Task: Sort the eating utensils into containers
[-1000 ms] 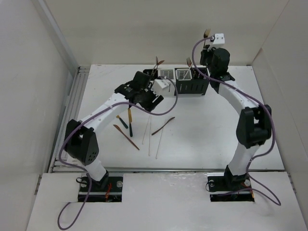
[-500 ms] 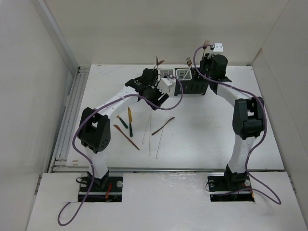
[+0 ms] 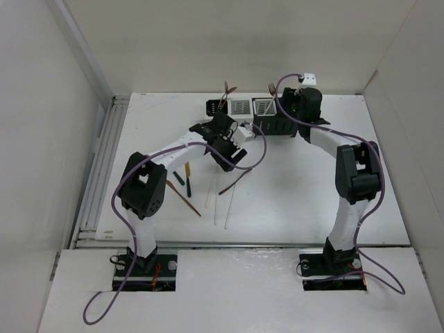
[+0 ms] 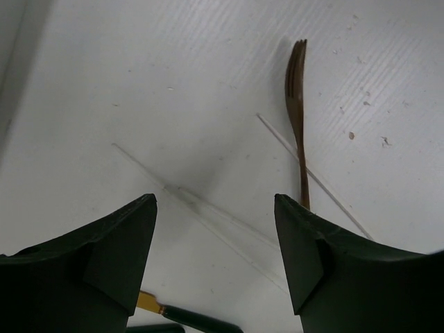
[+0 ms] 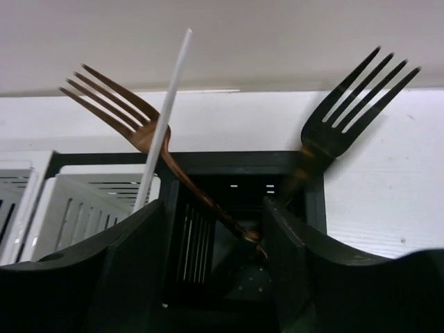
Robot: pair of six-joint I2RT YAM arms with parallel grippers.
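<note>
Several eating utensils lie on the table: a copper fork (image 3: pixel 236 182) (image 4: pixel 298 125), thin white chopsticks (image 3: pixel 216 201) (image 4: pixel 316 182), dark-handled pieces (image 3: pixel 183 179) (image 4: pixel 184 318) and a copper knife (image 3: pixel 183 198). My left gripper (image 3: pixel 232 158) (image 4: pixel 214 201) hovers open above the chopsticks, holding nothing. The containers (image 3: pixel 254 109) stand in a row at the back. My right gripper (image 3: pixel 290 109) (image 5: pixel 214 205) is open over a black container (image 5: pixel 243 208). In it lean a copper fork (image 5: pixel 132 121) and a dark, blurred fork (image 5: pixel 354 104). A white chopstick (image 5: pixel 166 114) stands in the white container (image 5: pixel 76 201).
White walls close the table at the back and on both sides. A slotted rail (image 3: pixel 104 166) runs along the left edge. Purple cables (image 3: pixel 253 149) loop off both arms. A copper utensil (image 3: pixel 226 91) sticks up from the leftmost container.
My right gripper came down onto the black container and opened, letting go of the dark fork. My left arm swung nearer, over the loose chopsticks and copper fork.
</note>
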